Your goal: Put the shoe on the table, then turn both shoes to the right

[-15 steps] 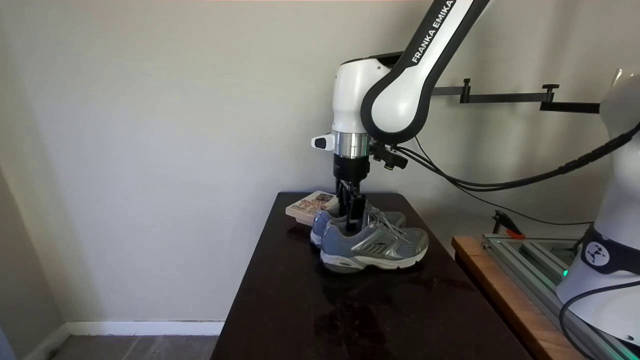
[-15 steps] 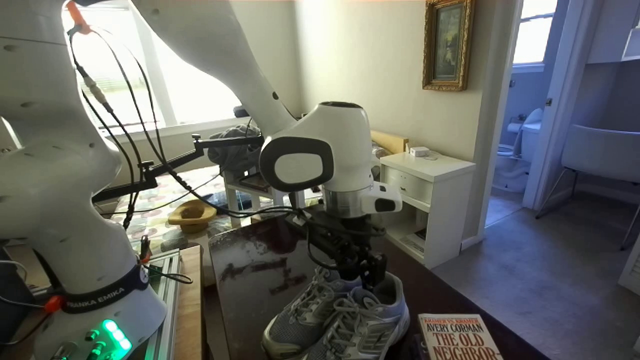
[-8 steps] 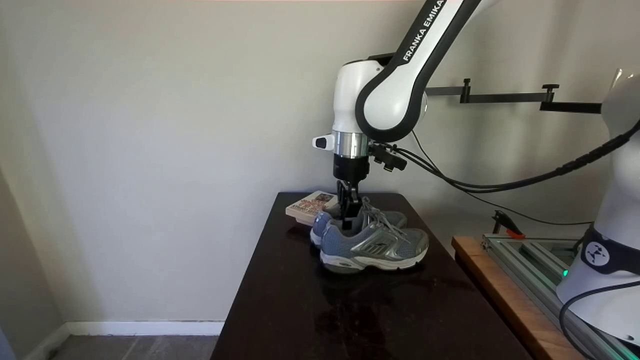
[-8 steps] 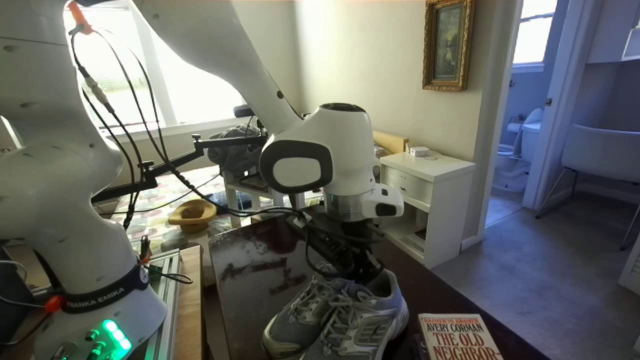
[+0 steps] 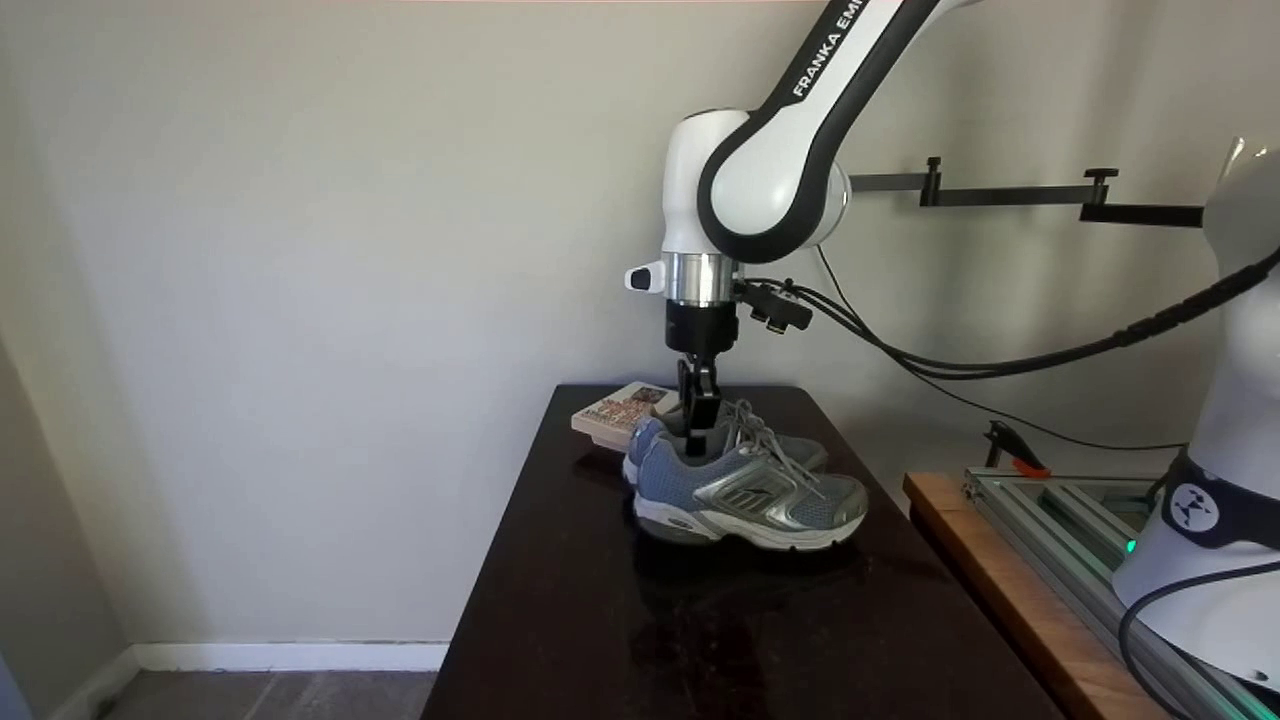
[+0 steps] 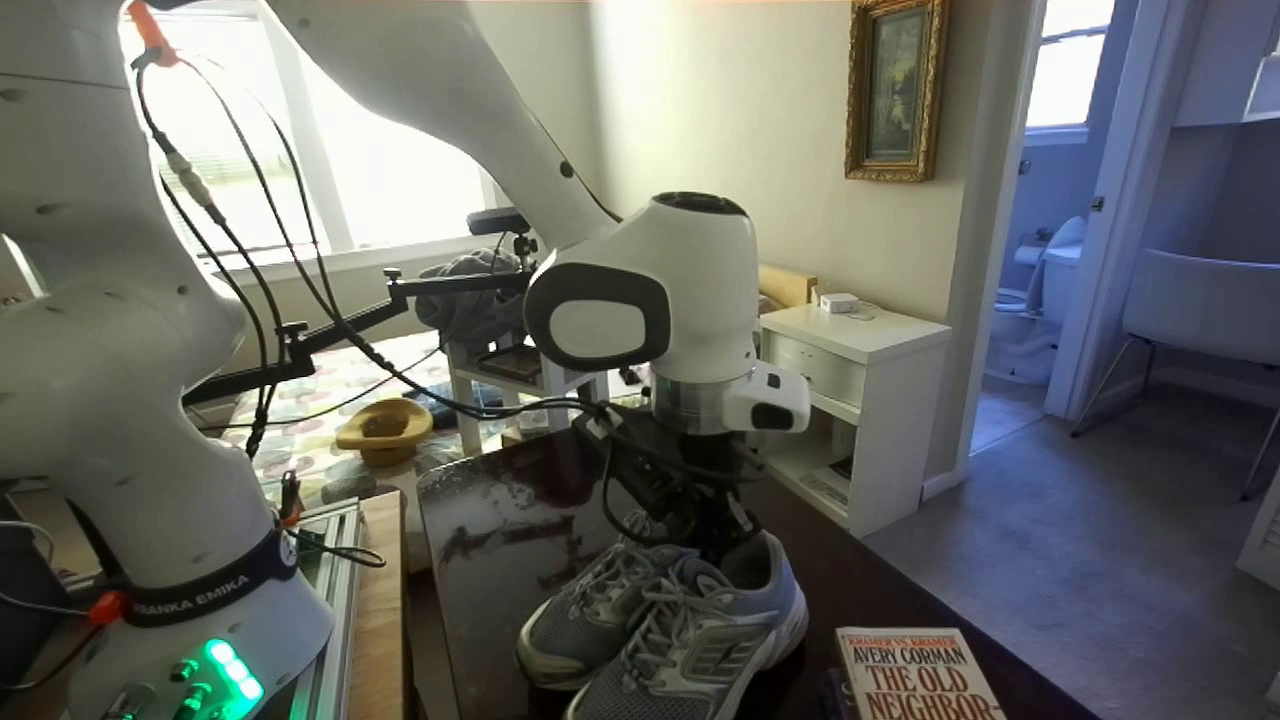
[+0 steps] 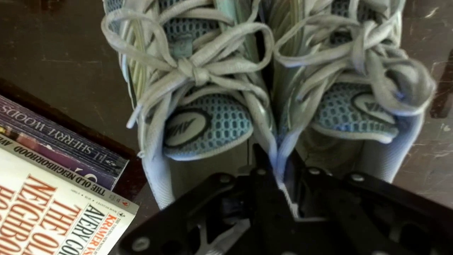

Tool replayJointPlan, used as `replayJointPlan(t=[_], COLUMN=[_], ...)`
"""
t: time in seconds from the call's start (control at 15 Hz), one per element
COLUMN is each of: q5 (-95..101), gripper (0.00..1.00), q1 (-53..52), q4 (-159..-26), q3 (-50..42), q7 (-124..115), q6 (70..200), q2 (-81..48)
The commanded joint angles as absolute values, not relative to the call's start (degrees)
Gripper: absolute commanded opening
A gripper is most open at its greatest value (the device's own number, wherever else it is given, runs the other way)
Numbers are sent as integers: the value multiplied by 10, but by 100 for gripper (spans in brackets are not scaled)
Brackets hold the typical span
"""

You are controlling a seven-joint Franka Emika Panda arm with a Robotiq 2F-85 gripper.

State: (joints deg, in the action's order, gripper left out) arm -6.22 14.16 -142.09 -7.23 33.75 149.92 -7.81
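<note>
Apparently the turning step is in hand: the pincer [image 7: 277, 158] looks clamped on one shoe [image 7: 208, 117] and its mate [image 7: 339, 99] where they meet, both on the table [image 5: 570, 620] beneath it; next, swivel both steadily without letting go

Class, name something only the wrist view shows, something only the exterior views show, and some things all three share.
Wrist view only: legible SHERRYL WOODS lettering on the lower book.
Exterior views only: the white robot arm and its black cables, in both.
Shared: the gripper, the pair of shoes, the upper book and the dark table.
</note>
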Motion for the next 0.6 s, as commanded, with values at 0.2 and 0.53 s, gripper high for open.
replayJointPlan(t=[0.2, 0.53], q5=[-102, -85], gripper=[4, 15], q1=[136, 128], q4=[-1400, -1393], q3=[-82, -92], q7=[279, 265], q6=[1341, 1340], q2=[9, -3])
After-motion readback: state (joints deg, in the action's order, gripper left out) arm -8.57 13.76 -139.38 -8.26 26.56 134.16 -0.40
